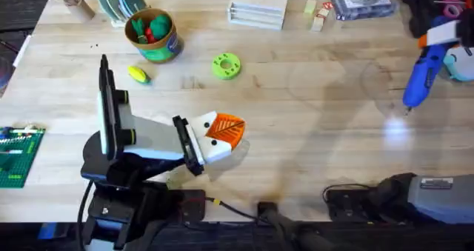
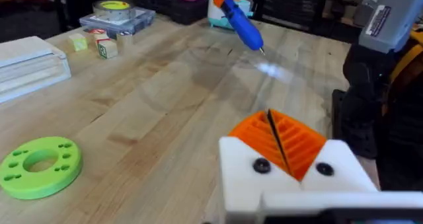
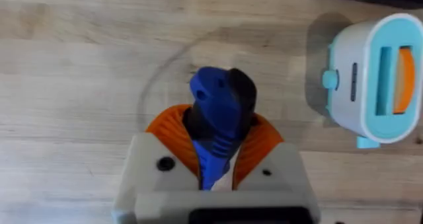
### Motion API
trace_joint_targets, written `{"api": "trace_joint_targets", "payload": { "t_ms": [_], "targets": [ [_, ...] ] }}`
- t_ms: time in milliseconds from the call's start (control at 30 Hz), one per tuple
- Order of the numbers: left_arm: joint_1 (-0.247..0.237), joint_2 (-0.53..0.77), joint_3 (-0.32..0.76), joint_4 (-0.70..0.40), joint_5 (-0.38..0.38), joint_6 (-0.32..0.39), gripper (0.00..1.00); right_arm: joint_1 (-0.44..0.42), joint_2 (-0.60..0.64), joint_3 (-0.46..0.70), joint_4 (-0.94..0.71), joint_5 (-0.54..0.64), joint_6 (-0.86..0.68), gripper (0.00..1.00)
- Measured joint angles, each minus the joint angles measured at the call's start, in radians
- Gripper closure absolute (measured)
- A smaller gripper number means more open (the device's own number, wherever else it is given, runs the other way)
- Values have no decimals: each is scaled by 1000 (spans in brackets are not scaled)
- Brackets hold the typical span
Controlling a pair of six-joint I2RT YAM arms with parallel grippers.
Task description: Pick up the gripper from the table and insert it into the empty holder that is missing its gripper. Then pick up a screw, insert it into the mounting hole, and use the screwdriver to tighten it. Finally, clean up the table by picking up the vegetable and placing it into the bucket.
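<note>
Trouble could come near the table's far right edge, where the right tool (image 3: 215, 164), clamped on the blue screwdriver (image 1: 424, 75), may lose it, while the left tool (image 2: 281, 148) sits pinched shut, empty.

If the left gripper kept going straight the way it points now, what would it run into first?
Probably nothing close: the left gripper, shut, points across bare table. The blue screwdriver held by the right gripper lies roughly ahead, though depth is unclear. The green disc sits off to the side.
</note>
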Motion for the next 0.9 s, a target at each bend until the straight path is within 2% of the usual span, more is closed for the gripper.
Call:
{"api": "trace_joint_targets", "payload": {
  "t_ms": [300, 500, 533, 900],
  "targets": [
    [0, 0, 0, 0, 0, 0, 997, 0, -264, 0, 47, 0, 86, 812],
    [0, 0, 0, 0, 0, 0, 997, 0, -422, 1, 13, -1, 109, 822],
    [0, 0, 0, 0, 0, 0, 997, 0, -489, 1, 3, -1, 113, 827],
    [0, 0, 0, 0, 0, 0, 997, 0, -646, 1, -77, -6, 138, 841]
  ]
}}
